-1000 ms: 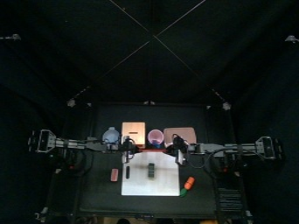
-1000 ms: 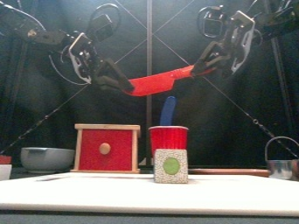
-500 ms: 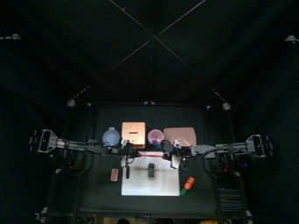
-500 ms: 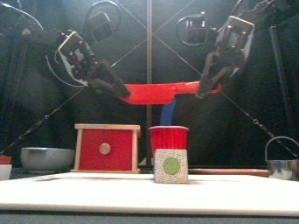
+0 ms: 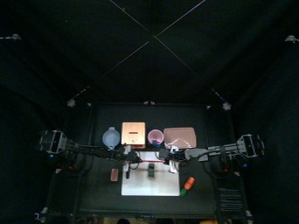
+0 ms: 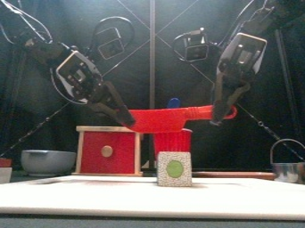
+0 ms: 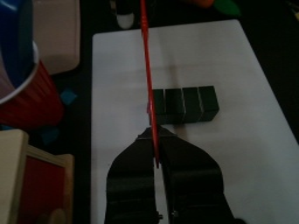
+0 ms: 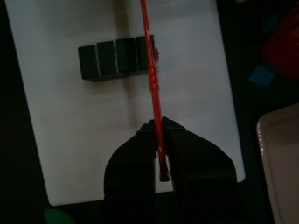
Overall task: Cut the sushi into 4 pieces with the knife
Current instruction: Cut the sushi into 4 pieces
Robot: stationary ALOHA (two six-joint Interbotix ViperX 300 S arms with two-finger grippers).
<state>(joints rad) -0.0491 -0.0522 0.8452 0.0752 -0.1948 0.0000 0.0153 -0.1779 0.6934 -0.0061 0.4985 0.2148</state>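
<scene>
The red knife (image 6: 167, 116) hangs level in front of the red cup (image 6: 173, 142); the left fingers (image 6: 116, 107) clamp its nine o'clock end, the right fingers (image 6: 224, 100) its three o'clock end; at the knife's six o'clock the sushi roll (image 6: 176, 168) stands end-on upon the white board (image 6: 71, 194); a wooden box (image 6: 110, 150) sits at the roll's nine o'clock, a bowl (image 6: 45, 161) beyond it.

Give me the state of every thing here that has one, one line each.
red knife: held level at both ends, above the roll, not touching
left hand: shut on the red knife
right hand: shut on the red knife
sushi roll: lying on the white board, blocks joined
red cup: upright, blue knife standing in it
wooden box: drawer shut
</scene>
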